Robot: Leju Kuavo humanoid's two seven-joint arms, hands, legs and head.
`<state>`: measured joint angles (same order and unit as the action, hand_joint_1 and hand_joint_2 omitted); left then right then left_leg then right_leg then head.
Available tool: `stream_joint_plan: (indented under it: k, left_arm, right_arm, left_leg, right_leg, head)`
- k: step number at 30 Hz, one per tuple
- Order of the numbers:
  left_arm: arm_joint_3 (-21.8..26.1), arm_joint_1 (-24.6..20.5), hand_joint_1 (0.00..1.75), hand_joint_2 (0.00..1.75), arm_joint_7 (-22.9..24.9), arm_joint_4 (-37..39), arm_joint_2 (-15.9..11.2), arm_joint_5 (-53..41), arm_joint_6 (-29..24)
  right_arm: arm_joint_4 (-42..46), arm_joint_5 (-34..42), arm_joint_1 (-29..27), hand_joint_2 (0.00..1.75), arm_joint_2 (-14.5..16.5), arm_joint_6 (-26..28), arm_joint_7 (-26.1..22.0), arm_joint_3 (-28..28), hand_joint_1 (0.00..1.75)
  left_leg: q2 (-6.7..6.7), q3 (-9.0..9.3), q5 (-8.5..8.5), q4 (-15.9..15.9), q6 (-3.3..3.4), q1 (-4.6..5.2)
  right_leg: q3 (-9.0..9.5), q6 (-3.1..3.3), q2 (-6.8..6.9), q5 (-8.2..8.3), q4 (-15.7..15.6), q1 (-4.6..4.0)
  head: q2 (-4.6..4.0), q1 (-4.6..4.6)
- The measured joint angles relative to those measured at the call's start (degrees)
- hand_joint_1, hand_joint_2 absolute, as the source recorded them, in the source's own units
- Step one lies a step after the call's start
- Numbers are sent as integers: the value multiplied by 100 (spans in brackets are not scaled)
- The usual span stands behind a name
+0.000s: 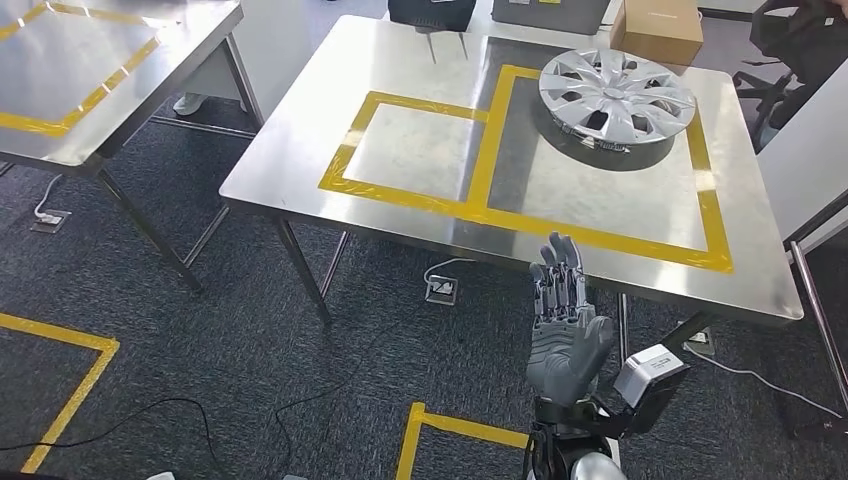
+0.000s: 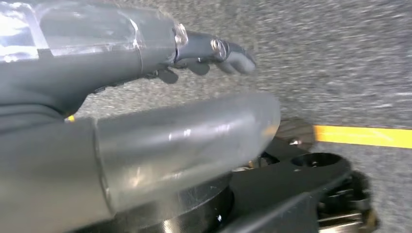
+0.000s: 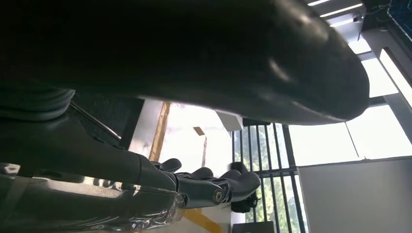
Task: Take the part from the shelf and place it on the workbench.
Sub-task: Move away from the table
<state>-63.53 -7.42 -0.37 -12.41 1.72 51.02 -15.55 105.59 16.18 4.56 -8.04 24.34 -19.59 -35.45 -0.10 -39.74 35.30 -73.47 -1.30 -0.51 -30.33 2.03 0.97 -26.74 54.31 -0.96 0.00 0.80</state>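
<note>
The part, a silver wheel cover [image 1: 617,96], lies flat on the steel workbench [image 1: 400,60], inside the right yellow-taped rectangle. My right hand [image 1: 568,320] is raised in front of the bench's near edge, higher than the tabletop, fingers straight and apart, holding nothing. In the right wrist view its fingers [image 3: 214,187] are likewise empty. In the left wrist view my left hand [image 2: 209,53] hangs over the grey carpet with its fingers stretched out and nothing in them.
A second steel table [image 1: 100,60] stands at the left. A cardboard box [image 1: 657,28] and a dark device [image 1: 431,12] sit at the bench's far edge. Cables and a floor socket [image 1: 441,289] lie under the bench. An office chair [image 1: 800,40] is far right.
</note>
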Motion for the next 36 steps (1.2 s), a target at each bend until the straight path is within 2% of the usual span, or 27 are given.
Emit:
stream_joint_plan:
  k: [1,2,3,4,5,6,7,9,10,11,13,14,15,16,17,19,20,21,22,24,25,26,28,29,30,32,36]
  left_arm:
    - [-1,0,0,0,9,0,-13,-5,5]
    - [-1,-1,0,0,13,0,-24,-7,7]
    - [-1,-5,0,0,18,-1,-31,-11,7]
    - [-1,-11,0,0,31,-1,-37,-19,8]
    - [-1,-17,0,0,51,-2,-43,-33,9]
    - [-1,-22,0,0,78,-2,-49,-49,10]
    - [-1,-21,0,0,107,-1,-57,-64,12]
    - [-2,-19,0,0,150,1,-76,-88,13]
    - [-2,-23,0,0,162,2,-89,-100,13]
    - [-3,-29,0,0,166,3,-107,-115,12]
    - [-3,-39,0,0,140,5,-159,-155,9]
    - [-3,-37,0,0,113,7,-191,-176,6]
    - [-3,-35,0,0,75,8,-221,-196,0]
    - [-3,-33,0,0,29,10,-251,-214,-8]
    - [-3,-32,0,0,-27,11,-275,-232,-18]
    - [-3,-41,0,0,-168,7,-298,-273,-36]
    - [-4,-46,0,0,-250,2,-297,-291,-43]
    - [-4,-57,0,0,-335,-5,-288,-307,-53]
    - [-4,-68,0,0,-407,-13,-278,-314,-65]
    - [-5,-90,0,0,-505,-30,-267,-315,-99]
    - [-5,-99,0,0,-522,-36,-265,-311,-112]
    - [-5,-104,0,0,-527,-39,-263,-305,-122]
    - [-5,-107,0,0,-504,-39,-264,-276,-133]
    - [-5,-100,0,0,-485,-39,-266,-252,-138]
    - [-5,-90,0,0,-467,-39,-270,-229,-144]
    - [-5,-71,0,0,-439,-38,-281,-196,-154]
    - [-5,-64,0,0,-422,-37,-293,-185,-160]
  right_arm:
    - [-8,-4,-23,0,0,15,-7,-3,0]
    - [-13,-7,-39,0,0,26,-9,-4,0]
    - [-15,-8,-48,0,1,36,-9,-6,0]
    - [-12,-10,-53,0,1,48,-11,-6,0]
    - [-8,-16,-58,0,2,65,-15,-6,0]
    - [-4,-26,-65,0,2,92,-21,-7,0]
    - [0,-35,-76,0,1,122,-28,-9,0]
    - [2,-49,-119,0,-1,192,-49,-16,0]
    - [1,-50,-145,0,-2,230,-60,-22,0]
    - [0,-50,-171,0,-2,275,-74,-28,0]
    - [-2,-37,-217,0,-2,368,-131,-41,0]
    - [-8,-21,-237,0,-2,405,-172,-48,0]
    - [-18,-7,-254,0,-3,429,-217,-54,0]
    - [-29,5,-262,0,-4,445,-258,-60,0]
    - [-38,5,-261,0,-5,462,-287,-68,0]
    - [-41,-22,-243,0,-8,516,-314,-79,0]
    - [-33,-40,-229,0,-10,549,-315,-83,0]
    - [-24,-49,-218,0,-16,580,-311,-83,0]
    - [-16,-43,-211,0,-26,603,-303,-80,0]
    - [-17,20,-218,0,-58,621,-275,-73,0]
    - [-26,62,-227,0,-73,622,-267,-68,0]
    - [-38,98,-238,0,-85,620,-266,-61,0]
    - [-73,150,-269,0,-99,614,-292,-42,0]
    - [-91,164,-287,0,-104,612,-307,-34,0]
    - [-108,175,-306,0,-110,612,-319,-31,0]
    - [-133,180,-334,0,-118,616,-328,-30,0]
    - [-145,179,-350,0,-122,625,-330,-31,0]
  left_leg:
    - [4,104,-141,-34,-40,-29]
    - [11,302,-323,121,-85,-59]
    - [16,567,-412,439,-139,-91]
    - [14,850,-403,826,-173,-105]
    - [10,1053,-324,1143,-169,-111]
    - [3,1166,-227,1348,-135,-103]
    - [-4,1197,-194,1430,-64,-80]
    - [1,1113,-268,1432,88,-70]
    - [2,1055,-329,1436,154,-69]
    - [0,980,-399,1440,210,-69]
    - [-10,804,-548,1435,268,-47]
    - [-14,709,-623,1431,280,-32]
    - [-13,612,-695,1428,284,-15]
    - [-10,520,-764,1425,285,7]
    - [-5,437,-831,1425,285,31]
    - [2,314,-954,1425,277,74]
    - [8,277,-1014,1427,262,85]
    - [14,254,-1074,1438,240,82]
    - [23,242,-1136,1457,209,72]
    - [28,217,-1217,1500,145,45]
    - [25,186,-1126,1460,113,40]
    - [16,139,-920,1328,85,36]
    - [3,10,-300,738,32,12]
    - [0,-42,-86,372,6,0]
    - [0,-58,-20,72,-22,-11]
    - [3,5,-172,-184,-63,-30]
    - [7,160,-387,-84,-88,-49]
  right_leg:
    - [-115,-31,11,51,49,22]
    - [-233,-66,19,91,116,50]
    - [-341,-103,24,120,197,75]
    - [-439,-139,22,141,287,90]
    - [-512,-173,17,163,364,93]
    - [-557,-204,12,191,415,90]
    - [-582,-232,7,230,434,89]
    - [-617,-287,-5,229,449,111]
    - [-650,-317,-17,86,532,125]
    - [-700,-348,-30,-165,722,137]
    - [-803,-389,-45,-786,1375,145]
    - [-826,-391,-48,-975,1709,146]
    - [-799,-377,-52,-1027,1929,145]
    - [-700,-346,-56,-948,1977,138]
    - [-515,-295,-61,-792,1825,125]
    - [81,-124,-68,-580,1039,48]
    - [373,-52,-66,-585,587,12]
    - [572,-8,-70,-620,257,-25]
    - [669,13,-72,-648,64,-50]
    - [642,5,-66,-522,-44,-56]
    - [602,11,-56,-432,-87,-47]
    - [542,18,-44,-337,-124,-32]
    - [368,28,-36,-186,-122,-18]
    - [261,29,-30,-121,-96,-17]
    - [149,17,-25,-57,-59,-15]
    - [-35,-5,-17,32,10,-7]
    - [-153,-30,-14,72,69,4]
  head:
    - [0,-16]
    - [0,-31]
    - [0,-51]
    - [0,-92]
    - [0,-126]
    - [0,-144]
    - [0,-143]
    - [0,-97]
    - [0,-72]
    - [0,-44]
    - [0,42]
    - [0,82]
    - [0,121]
    - [0,150]
    - [0,177]
    - [0,192]
    - [0,187]
    - [0,170]
    - [0,156]
    - [0,169]
    - [0,177]
    - [0,168]
    - [0,92]
    - [0,55]
    - [0,24]
    - [0,-11]
    - [0,-32]
